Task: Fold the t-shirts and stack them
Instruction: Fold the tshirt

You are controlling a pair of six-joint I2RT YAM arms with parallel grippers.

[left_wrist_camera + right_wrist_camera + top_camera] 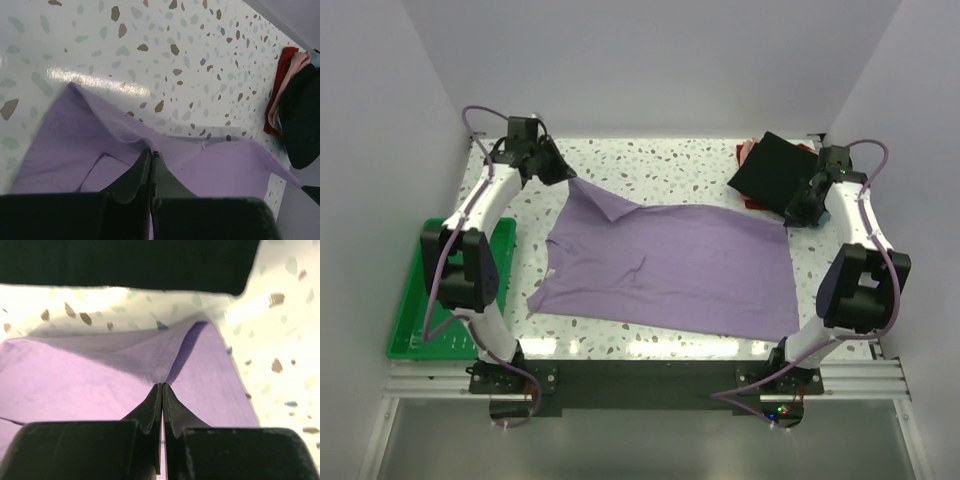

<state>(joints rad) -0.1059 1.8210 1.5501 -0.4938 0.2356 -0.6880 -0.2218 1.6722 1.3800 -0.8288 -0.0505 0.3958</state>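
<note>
The purple t-shirt [670,265] lies spread across the middle of the speckled table [650,165], mostly flat, with a few soft creases near its left side. Its far left corner is drawn up into a peak off the tabletop, and there the left gripper [151,154] has its fingers pressed together on a fold of the purple cloth. At the shirt's far right corner the right gripper [162,386] is pinched tight on the fabric in the same way, the cloth rising to a small ridge at its tips. Just beyond that corner, at the far right of the table, a folded black shirt [772,168] sits on a small pile, with the edges of a red shirt [282,75] and a pink shirt [292,67] showing beneath it. A green tray [410,310] rests on the table's left side, beside the left arm.
</note>
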